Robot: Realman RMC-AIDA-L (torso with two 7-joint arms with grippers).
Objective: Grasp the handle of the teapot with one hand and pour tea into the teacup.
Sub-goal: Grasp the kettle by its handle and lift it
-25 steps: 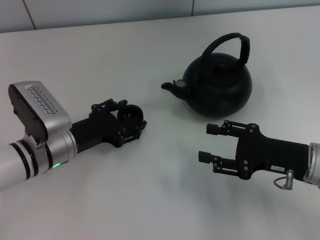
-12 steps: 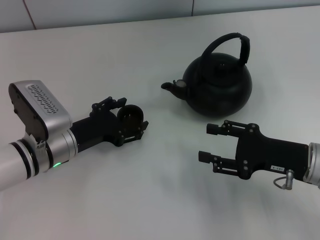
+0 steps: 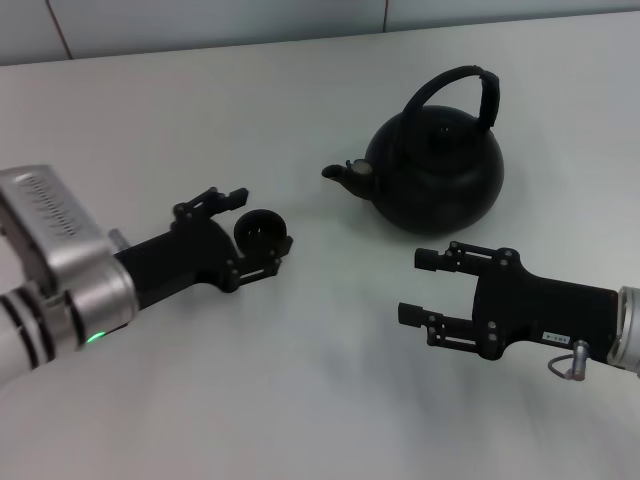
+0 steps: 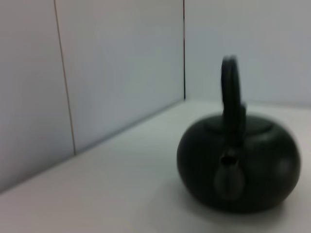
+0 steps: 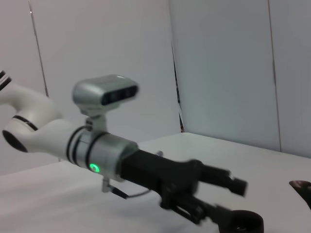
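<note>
The black teapot stands on the white table at the back right, with its handle upright and its spout pointing left. It also shows in the left wrist view. The small black teacup stands left of the spout. My left gripper is open, with the cup between its fingertips, one finger behind it and the other in front. The right wrist view shows this gripper and the cup. My right gripper is open and empty, in front of the teapot. No tea is visible.
The white table runs back to a pale panelled wall. Nothing else stands on it. My left arm's silver wrist camera housing is at the left edge.
My left gripper has opened wider and has risen a little, while the teacup stays in place on the table. The right arm and teapot have not moved.
</note>
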